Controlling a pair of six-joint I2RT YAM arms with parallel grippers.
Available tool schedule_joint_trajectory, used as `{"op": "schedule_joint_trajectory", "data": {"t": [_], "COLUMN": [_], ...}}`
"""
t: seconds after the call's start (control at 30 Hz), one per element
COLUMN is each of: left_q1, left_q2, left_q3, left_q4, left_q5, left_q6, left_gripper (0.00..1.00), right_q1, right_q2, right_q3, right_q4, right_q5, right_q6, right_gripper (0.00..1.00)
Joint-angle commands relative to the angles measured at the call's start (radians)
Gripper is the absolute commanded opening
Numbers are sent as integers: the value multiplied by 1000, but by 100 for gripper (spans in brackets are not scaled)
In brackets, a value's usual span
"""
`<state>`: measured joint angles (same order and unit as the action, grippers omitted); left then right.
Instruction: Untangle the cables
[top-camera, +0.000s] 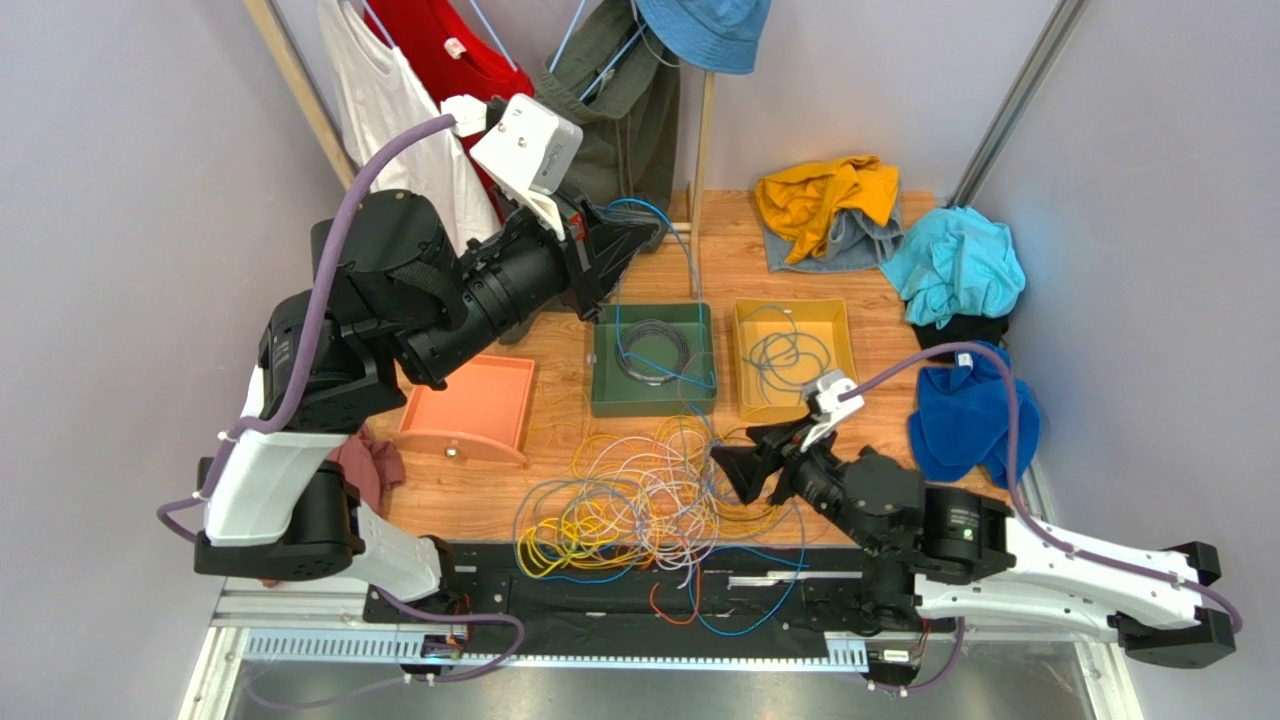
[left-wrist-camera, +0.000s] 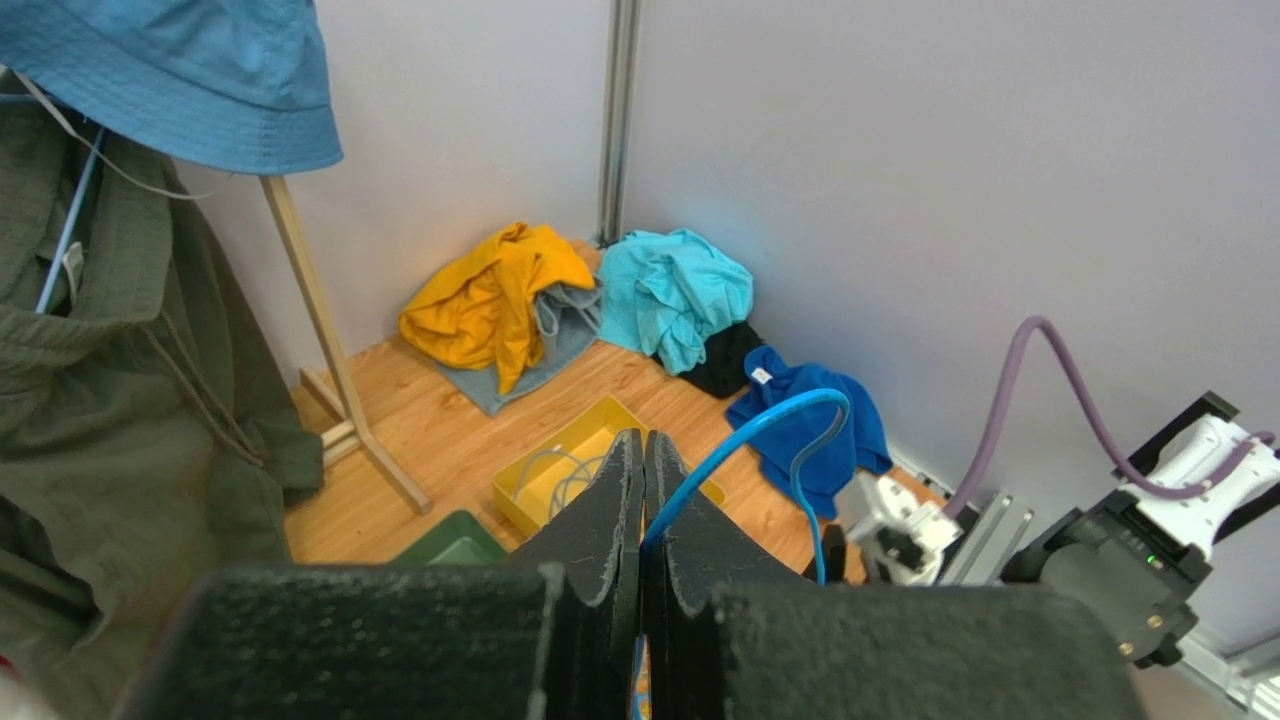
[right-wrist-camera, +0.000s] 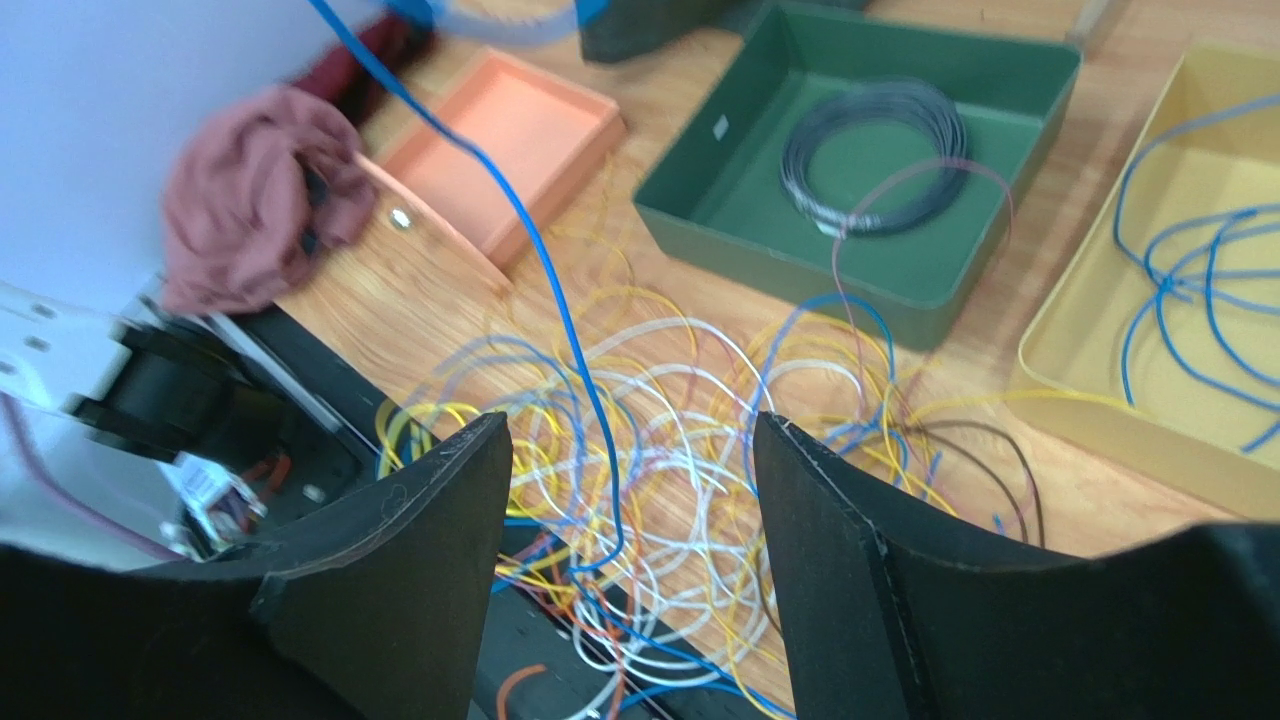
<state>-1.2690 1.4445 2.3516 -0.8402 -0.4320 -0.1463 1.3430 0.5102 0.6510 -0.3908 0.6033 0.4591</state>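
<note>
**Blue strand lift-out: lift slowly, pin the pile**

The cable tangle (top-camera: 639, 503) lies near-centre, just beyond the arm bases. The yellow tray (top-camera: 741, 375), far right of it, already holds blue strands, so it's the likely destination. The left gripper (top-camera: 609, 248) is raised at the far side, jaws pinched tight on one blue cable (left-wrist-camera: 751, 428) that runs down into the pile. The right gripper (right-wrist-camera: 631, 428) hovers over the pile, spread wide and holding nothing. Suggest the right pins the neighbouring loops while the left lifts steadily, pausing if anything snags.

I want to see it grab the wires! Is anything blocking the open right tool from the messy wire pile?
Nothing solid. Only the blue cable, held up by the left tool, crosses in front of the right tool above the pile.
</note>
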Motion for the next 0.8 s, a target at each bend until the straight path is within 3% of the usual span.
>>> {"op": "schedule_joint_trajectory", "data": {"t": [0.0,0.17,0.23,0.27,0.37,0.53,0.77], "left_q1": [-1,-1,-1,-1,-1,-1,40], "left_q2": [-13,-21,-26,-29,-48,-93,-47], "left_q3": [32,32,32,28,-21,-184,-311], "left_q4": [23,20,13,10,18,120,249], "left_q5": [19,33,38,35,21,-19,16], "left_q6": [21,10,7,7,8,17,-15], "left_gripper": [0,0,0,0,0,0,0], "right_q1": [-1,1,-1,-2,-2,-2,-11], "right_q2": [43,134,165,171,143,96,283], "right_q3": [-48,-70,-70,-64,-1,229,653], "right_q4": [73,107,107,102,52,-35,-106], "right_q5": [0,44,78,116,167,245,331], "right_q6": [29,42,47,53,44,-117,-439], "right_gripper": [65,63,54,36,0,0,0]}}
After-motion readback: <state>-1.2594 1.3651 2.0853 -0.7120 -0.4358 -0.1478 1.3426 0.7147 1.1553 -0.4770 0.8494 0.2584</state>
